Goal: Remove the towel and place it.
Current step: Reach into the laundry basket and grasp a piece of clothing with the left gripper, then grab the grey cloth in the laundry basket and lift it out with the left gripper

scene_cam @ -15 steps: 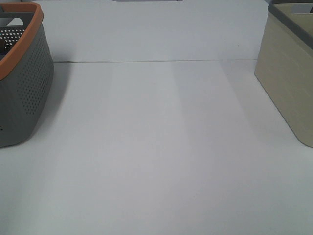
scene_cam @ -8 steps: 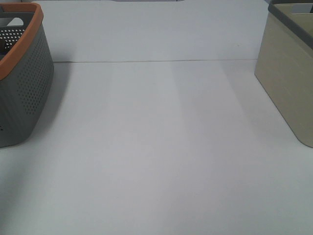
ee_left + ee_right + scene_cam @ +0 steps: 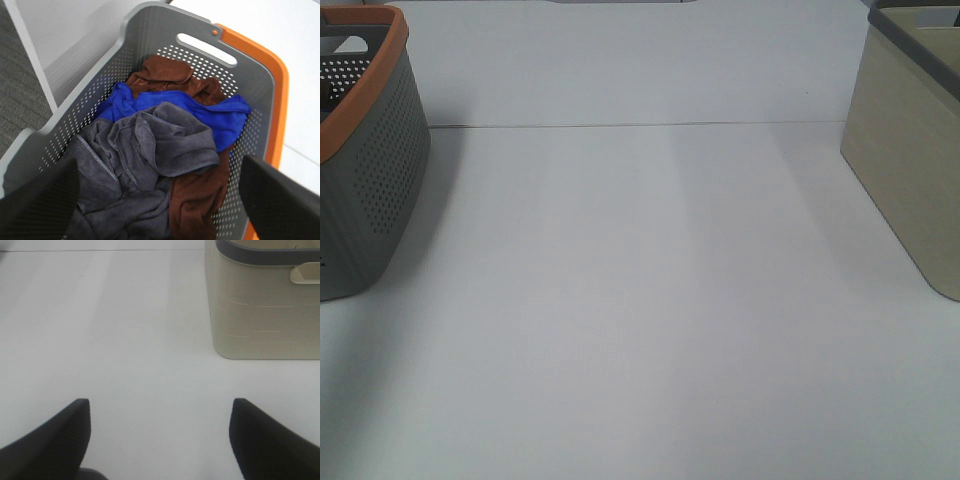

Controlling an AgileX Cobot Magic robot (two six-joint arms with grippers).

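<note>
In the left wrist view the dark navy-grey towel [image 3: 145, 170] lies crumpled on top of a blue cloth [image 3: 215, 112] and a brown cloth [image 3: 167, 72] inside the grey perforated basket [image 3: 150, 30] with an orange rim. My left gripper [image 3: 160, 200] hovers open above the basket, one finger on each side of the towel, holding nothing. My right gripper [image 3: 160, 432] is open and empty above the bare white table [image 3: 125, 330]. Neither gripper shows in the exterior high view, where the basket [image 3: 365, 170] stands at the left edge.
A beige bin [image 3: 910, 150] with a dark rim stands at the right of the table; it also shows in the right wrist view [image 3: 265, 300]. A seam [image 3: 640, 125] runs across the white table. Grey floor [image 3: 20, 100] lies beyond the basket.
</note>
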